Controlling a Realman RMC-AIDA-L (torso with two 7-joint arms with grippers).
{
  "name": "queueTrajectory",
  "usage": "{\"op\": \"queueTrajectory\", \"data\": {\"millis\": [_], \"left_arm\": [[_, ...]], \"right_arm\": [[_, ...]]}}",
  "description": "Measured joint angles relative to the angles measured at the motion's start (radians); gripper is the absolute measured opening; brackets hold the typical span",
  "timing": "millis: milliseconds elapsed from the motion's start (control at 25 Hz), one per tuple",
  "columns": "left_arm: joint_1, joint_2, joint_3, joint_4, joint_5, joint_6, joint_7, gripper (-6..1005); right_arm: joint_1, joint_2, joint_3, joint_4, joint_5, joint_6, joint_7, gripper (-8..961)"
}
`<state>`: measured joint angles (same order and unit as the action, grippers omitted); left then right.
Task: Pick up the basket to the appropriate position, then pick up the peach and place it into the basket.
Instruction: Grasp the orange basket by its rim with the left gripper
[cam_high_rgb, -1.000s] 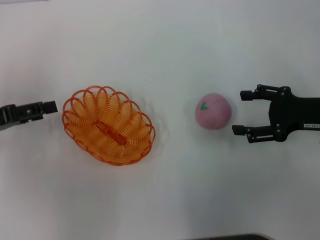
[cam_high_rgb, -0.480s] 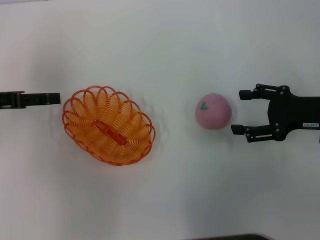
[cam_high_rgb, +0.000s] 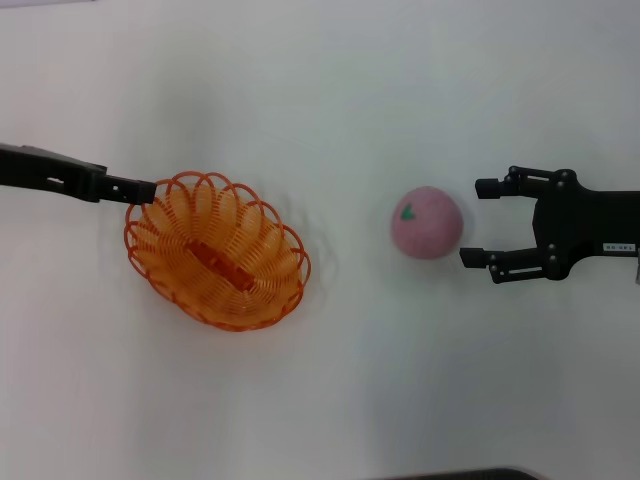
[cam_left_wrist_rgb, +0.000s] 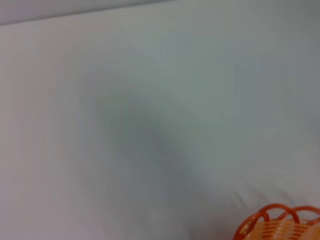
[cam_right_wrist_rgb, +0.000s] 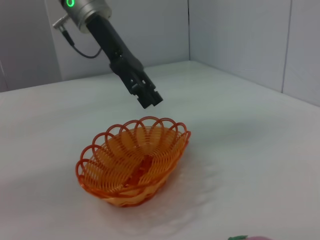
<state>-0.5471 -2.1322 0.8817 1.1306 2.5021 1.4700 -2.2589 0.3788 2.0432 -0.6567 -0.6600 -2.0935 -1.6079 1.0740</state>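
Basket (cam_high_rgb: 217, 252) sits on white bench (cam_high_rgb: 330, 90), left of centre, long axis running far-left to near-right. Upright, nothing in it but its own orange centre rib. Also seen in R wrist view (cam_right_wrist_rgb: 134, 161), and a bit of its scalloped rim shows in L wrist view (cam_left_wrist_rgb: 280, 223).

Peach (cam_high_rgb: 427, 222) on bench right of centre, well apart from basket, green leaf mark on its upper left side. Only a sliver of it at the edge of R wrist view (cam_right_wrist_rgb: 250, 238).

Left tool (cam_high_rgb: 140, 189) comes in from the left, tip at the basket's far-left rim. In R wrist view it (cam_right_wrist_rgb: 149, 98) hangs above the rim, not touching, pointing down at an angle. Can't tell for sure if fingers are open or closed; not gripping anything.

Right tool (cam_high_rgb: 478, 222) on the right, just beside peach. Open wide, one finger (cam_high_rgb: 492, 186) on the far side, other on the near side, tips pointing left at the peach. Small gap between tips and fruit, no contact. Holding nothing.
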Motion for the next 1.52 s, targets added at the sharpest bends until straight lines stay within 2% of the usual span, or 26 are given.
{"op": "queueTrajectory", "data": {"millis": [200, 360, 880, 1520], "left_arm": [[-0.041, -0.028, 0.089, 0.004, 0.114, -0.04, -0.013, 811], [-0.06, -0.028, 0.156, -0.016, 0.153, -0.076, -0.051, 811], [-0.077, -0.03, 0.218, -0.03, 0.169, -0.091, -0.067, 811], [-0.096, -0.031, 0.269, -0.043, 0.219, -0.108, -0.105, 647]], "right_arm": [[0.0, 0.0, 0.0, -0.002, -0.005, 0.0, 0.004, 925], [0.002, 0.0, 0.0, -0.004, -0.006, 0.0, 0.007, 925], [0.003, 0.003, 0.0, -0.016, -0.008, 0.002, 0.01, 925], [0.003, 0.003, 0.0, -0.017, -0.008, 0.003, 0.011, 924]]}}
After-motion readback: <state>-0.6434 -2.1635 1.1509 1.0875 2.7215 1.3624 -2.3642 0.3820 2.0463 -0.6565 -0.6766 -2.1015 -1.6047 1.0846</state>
